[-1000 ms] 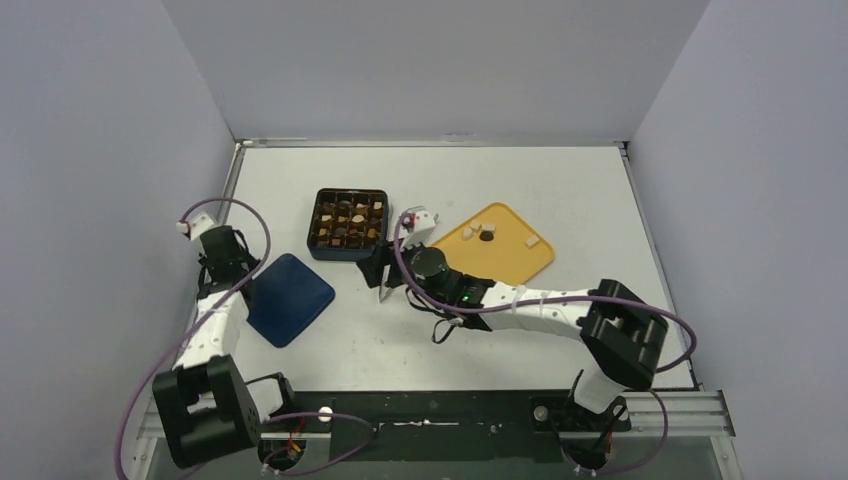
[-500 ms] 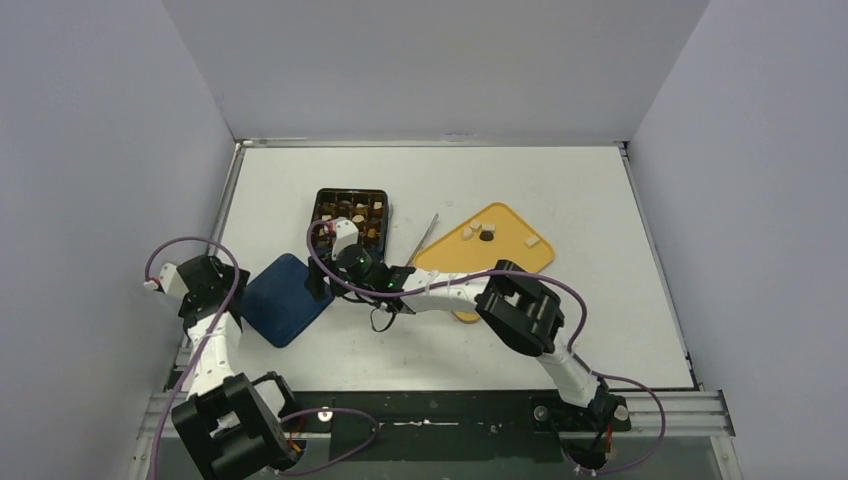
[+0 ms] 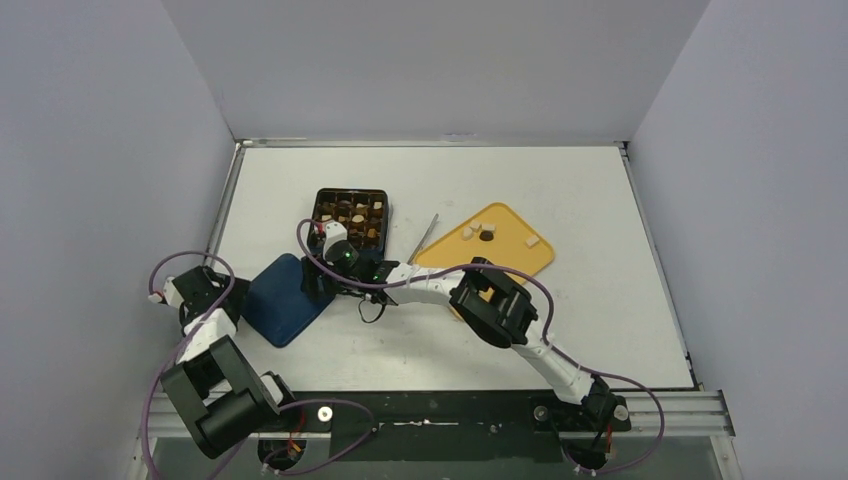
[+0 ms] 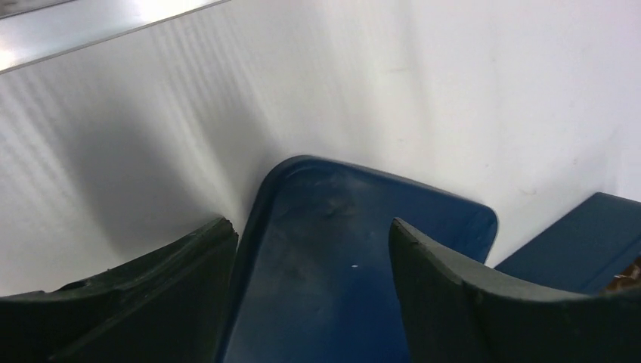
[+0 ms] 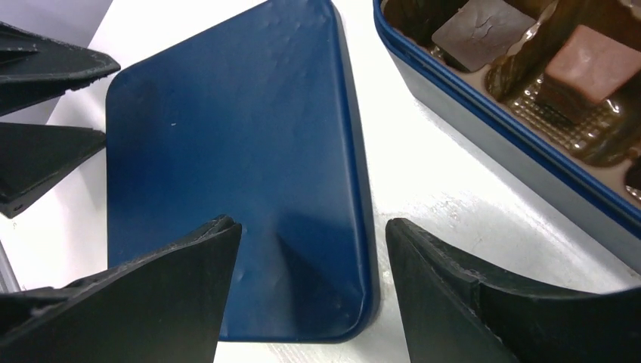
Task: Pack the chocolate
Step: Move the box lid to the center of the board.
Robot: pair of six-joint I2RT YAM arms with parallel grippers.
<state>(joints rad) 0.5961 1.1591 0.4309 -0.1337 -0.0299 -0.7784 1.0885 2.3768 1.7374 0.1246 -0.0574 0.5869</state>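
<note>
Chocolate (image 3: pixel 350 222): most pieces sit in the cells of the dark blue box (image 3: pixel 350 192). A few lie on the yellow tray (image 3: pixel 515 262), at 3 o'clock from the box.
Lid (image 3: pixel 285 300): flat on the table (image 3: pixel 560 180), at 7 o'clock from the box, just beside it.
Left gripper (image 4: pixel 310 227): jaws spread over the lid's 9 o'clock edge.
Right gripper (image 5: pixel 314 223): jaws spread over the lid's 3 o'clock edge, perhaps not touching it.
Tongs (image 3: pixel 424 238): lying between box and tray.

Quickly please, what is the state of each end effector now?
Left end effector: open, empty, at the blue lid.
Right end effector: open, empty, over that lid.
</note>
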